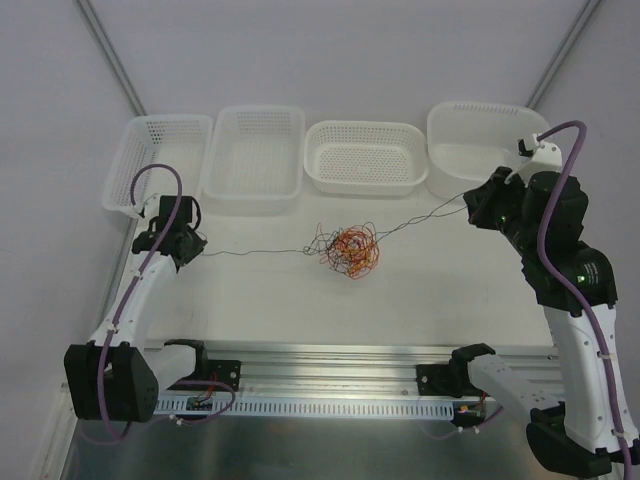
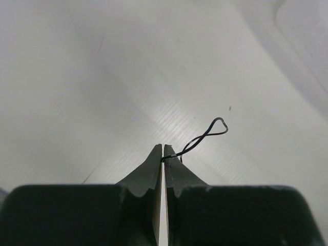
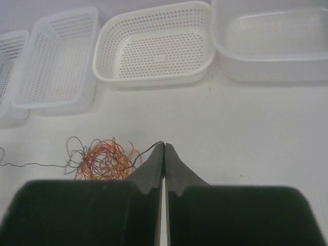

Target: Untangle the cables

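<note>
White bench (image 1: 270, 300) under everything, with an aluminium rail (image 1: 340, 362) along its near edge carrying both arm bases.

Right arm (image 1: 565, 260): standing up from the near right corner, elbow high, forearm folded toward the far right corner, wrist turned inward to the bench's middle. Purple hose (image 1: 572, 150) arched over it. Left arm (image 1: 135, 300): lower, leaning from the near left corner along the left edge, wrist bent inward and down, close to the bench.

Four white baskets (image 1: 365, 157) side by side along the far edge.

Cables (image 1: 350, 250): a loose ball of orange-yellow, red and dark wire lying around the middle of the bench, in front of the third basket from the left and apart from it.

Dark grey wire (image 1: 255, 253) stretched out of the ball on both sides: leftward, nearly straight, to the left fingers (image 2: 151, 171), and rightward, toward the far right corner, to the right fingers (image 3: 154, 166).

Left fingers clenched tip to tip on that wire, its short end curling past the tips into a small loop (image 2: 218, 125). Right fingers pressed together the same way, with the dark wire entering at their tips and running back to the ball.
</note>
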Robot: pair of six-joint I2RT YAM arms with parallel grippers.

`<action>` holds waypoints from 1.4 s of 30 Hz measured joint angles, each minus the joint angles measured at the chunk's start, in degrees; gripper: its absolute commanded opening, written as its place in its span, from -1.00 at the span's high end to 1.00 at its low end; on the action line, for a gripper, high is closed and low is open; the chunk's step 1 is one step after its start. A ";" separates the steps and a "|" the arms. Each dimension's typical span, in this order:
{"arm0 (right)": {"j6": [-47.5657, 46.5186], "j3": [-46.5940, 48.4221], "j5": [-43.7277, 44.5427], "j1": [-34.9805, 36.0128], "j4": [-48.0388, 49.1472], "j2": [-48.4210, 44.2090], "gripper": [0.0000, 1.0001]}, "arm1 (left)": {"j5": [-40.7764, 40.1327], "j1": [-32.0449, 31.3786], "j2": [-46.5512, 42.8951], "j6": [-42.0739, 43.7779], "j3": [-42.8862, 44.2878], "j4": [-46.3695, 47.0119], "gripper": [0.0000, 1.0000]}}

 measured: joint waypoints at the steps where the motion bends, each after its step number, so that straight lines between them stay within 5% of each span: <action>1: 0.02 -0.46 0.28 -1.01 -0.39 -0.02 0.99 | -0.09 0.96 -0.31 0.72 1.64 -0.76 1.00; 10: 1.18 -11.34 0.04 -12.22 -2.54 0.02 0.99 | -6.47 4.11 -2.54 10.27 16.28 -5.14 1.00; 15: 2.58 -17.38 -2.67 -20.04 -2.75 0.94 0.99 | -9.81 6.99 -4.42 16.00 16.85 -7.67 1.00; 21: 3.72 -21.16 -8.20 -20.85 -2.03 1.88 0.99 | -7.08 7.39 -5.92 18.40 13.55 -7.69 1.00; 25: 4.33 -23.93 -11.67 -20.17 -1.05 2.21 0.62 | -1.09 7.39 -5.20 18.23 8.22 -7.67 1.00; 27: 4.63 -25.73 -12.31 -18.56 -0.66 2.69 0.26 | 2.03 7.39 -4.63 18.05 5.44 -7.52 0.96; 31: 4.57 -28.26 -12.26 -15.32 -0.68 3.69 -0.32 | 7.26 7.37 -4.61 17.77 1.81 -7.65 0.34; 32: 4.52 -28.50 -12.02 -14.67 -0.74 3.74 -0.39 | 8.63 7.37 -4.83 17.55 1.36 -7.56 0.03; 36: 3.54 -28.44 -10.19 -12.55 -0.92 2.84 -0.71 | 14.58 6.84 -7.98 17.35 0.59 -7.52 -0.54; 42: 2.21 -27.89 -8.72 -5.92 -0.74 -0.98 -0.81 | 25.07 1.84 -13.75 17.40 0.59 -6.95 -0.75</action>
